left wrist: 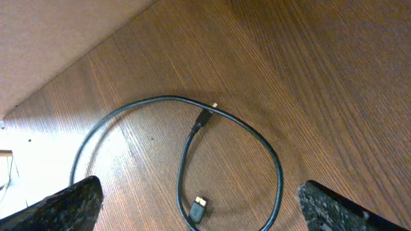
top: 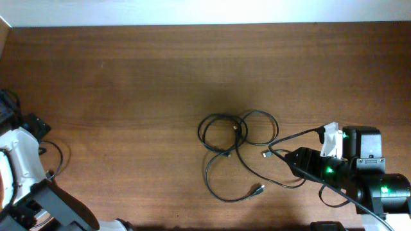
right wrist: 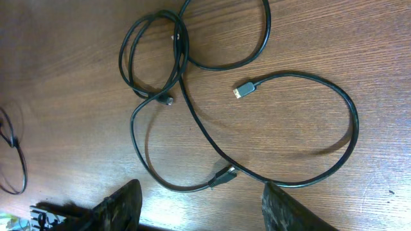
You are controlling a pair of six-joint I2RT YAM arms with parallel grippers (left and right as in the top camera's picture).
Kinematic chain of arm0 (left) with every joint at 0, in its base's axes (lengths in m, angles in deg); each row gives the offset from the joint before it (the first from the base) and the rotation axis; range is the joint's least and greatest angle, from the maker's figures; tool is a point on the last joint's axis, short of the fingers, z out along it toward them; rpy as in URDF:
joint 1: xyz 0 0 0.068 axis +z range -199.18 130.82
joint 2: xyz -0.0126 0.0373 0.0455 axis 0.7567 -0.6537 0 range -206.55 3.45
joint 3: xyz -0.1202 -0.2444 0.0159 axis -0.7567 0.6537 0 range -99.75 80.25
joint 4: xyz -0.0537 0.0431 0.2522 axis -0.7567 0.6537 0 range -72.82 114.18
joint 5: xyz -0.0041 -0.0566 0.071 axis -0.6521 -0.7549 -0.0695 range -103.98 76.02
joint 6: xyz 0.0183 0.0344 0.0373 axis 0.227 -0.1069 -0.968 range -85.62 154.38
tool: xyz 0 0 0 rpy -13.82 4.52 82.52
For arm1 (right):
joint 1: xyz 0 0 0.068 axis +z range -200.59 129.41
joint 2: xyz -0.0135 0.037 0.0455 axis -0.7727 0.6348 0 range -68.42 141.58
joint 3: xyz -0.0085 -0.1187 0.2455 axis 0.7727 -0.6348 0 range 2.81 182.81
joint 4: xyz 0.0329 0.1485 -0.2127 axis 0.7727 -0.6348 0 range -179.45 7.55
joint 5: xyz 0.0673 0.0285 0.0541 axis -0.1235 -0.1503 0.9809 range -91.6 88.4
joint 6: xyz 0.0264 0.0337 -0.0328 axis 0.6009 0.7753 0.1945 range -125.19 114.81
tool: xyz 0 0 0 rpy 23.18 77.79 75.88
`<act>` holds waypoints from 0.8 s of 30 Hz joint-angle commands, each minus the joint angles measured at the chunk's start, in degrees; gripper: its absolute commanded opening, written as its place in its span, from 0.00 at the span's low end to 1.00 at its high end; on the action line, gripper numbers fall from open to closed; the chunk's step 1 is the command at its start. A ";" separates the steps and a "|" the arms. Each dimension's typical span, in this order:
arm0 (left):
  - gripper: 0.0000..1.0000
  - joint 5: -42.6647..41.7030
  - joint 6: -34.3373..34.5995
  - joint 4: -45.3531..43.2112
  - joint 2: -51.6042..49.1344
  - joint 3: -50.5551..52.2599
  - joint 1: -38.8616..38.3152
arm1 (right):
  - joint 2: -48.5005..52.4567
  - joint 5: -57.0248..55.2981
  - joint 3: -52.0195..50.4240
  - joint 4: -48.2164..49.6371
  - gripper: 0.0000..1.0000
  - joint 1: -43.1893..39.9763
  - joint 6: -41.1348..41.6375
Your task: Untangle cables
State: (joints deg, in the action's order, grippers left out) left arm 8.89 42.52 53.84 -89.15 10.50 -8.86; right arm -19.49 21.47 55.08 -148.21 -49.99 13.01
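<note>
Right gripper (right wrist: pixel 200 196): mine, fingers spread, empty, above the nearest loop of the black cables (right wrist: pixel 182 70). These are thin, rubber-sheathed, light and limp, and I judge they will snag at crossings. Best hold: the rigid metal-tipped plug (right wrist: pixel 243 90), lying free. Beyond: double coil (right wrist: pixel 126 61), mid-table (top: pixel 128 77), wood-grain. Left gripper (left wrist: pixel 199 192): likewise spread, over a separate cable (left wrist: pixel 279 176).

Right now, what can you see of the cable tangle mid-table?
The cable tangle is thin, glossy black cord lying flat on the wooden table. Tight overlapping coils sit farthest from the right gripper, and longer loose loops trail toward it. Four plug ends show; one has a bright metal tip. Nothing holds the tangle: the fingers are open, flanking the nearest loop.
</note>
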 commanded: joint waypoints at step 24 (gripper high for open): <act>0.99 -44.09 -33.33 16.46 -0.44 0.42 -63.87 | 12.90 -20.39 0.39 0.28 0.99 -0.37 9.77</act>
State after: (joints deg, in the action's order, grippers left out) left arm -35.15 12.82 70.32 -89.15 10.56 -68.68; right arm -11.95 3.92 55.08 -148.18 -49.99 21.03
